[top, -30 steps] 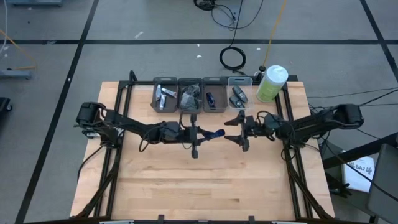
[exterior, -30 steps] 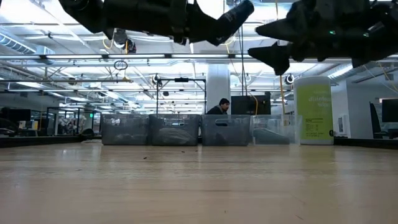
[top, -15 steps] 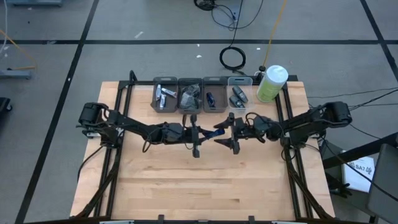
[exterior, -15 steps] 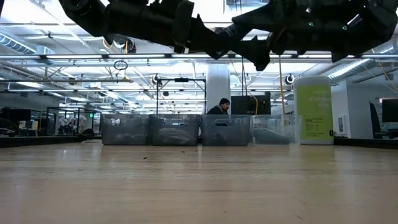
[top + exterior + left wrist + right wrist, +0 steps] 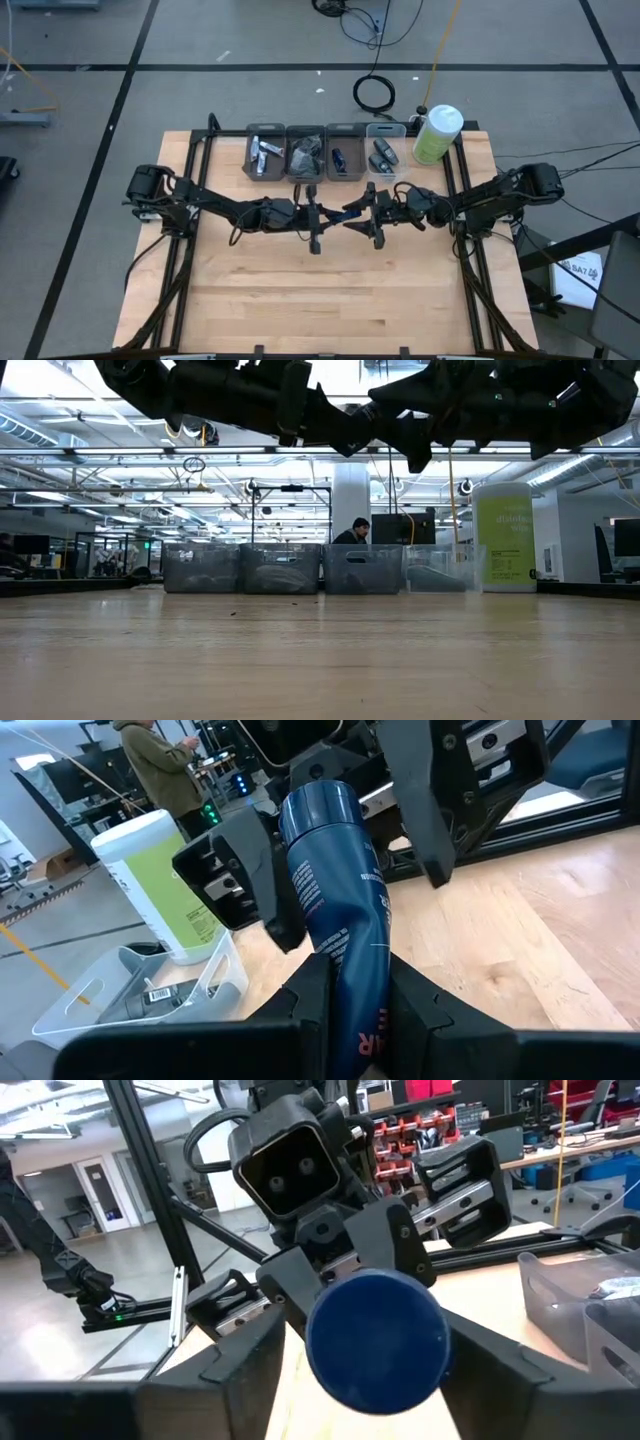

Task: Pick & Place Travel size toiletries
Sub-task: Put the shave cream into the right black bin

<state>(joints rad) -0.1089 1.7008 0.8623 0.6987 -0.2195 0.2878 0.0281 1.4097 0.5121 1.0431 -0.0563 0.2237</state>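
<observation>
While the left end effector [image 5: 350,1010] grips the blue tube [image 5: 335,910] above the counter [image 5: 330,290], the right end effector [image 5: 375,1345] brackets its cap, fingers apart. Best practice: let the right one close squarely before the left lets go.

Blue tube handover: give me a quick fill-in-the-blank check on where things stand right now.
1. The blue tube is clamped in the ___ gripper.
2. The right gripper's fingers stand on either side of the tube's ___ end.
3. The green bottle stands beside the ___ bin.

Missing words: left; capped; clear
</observation>
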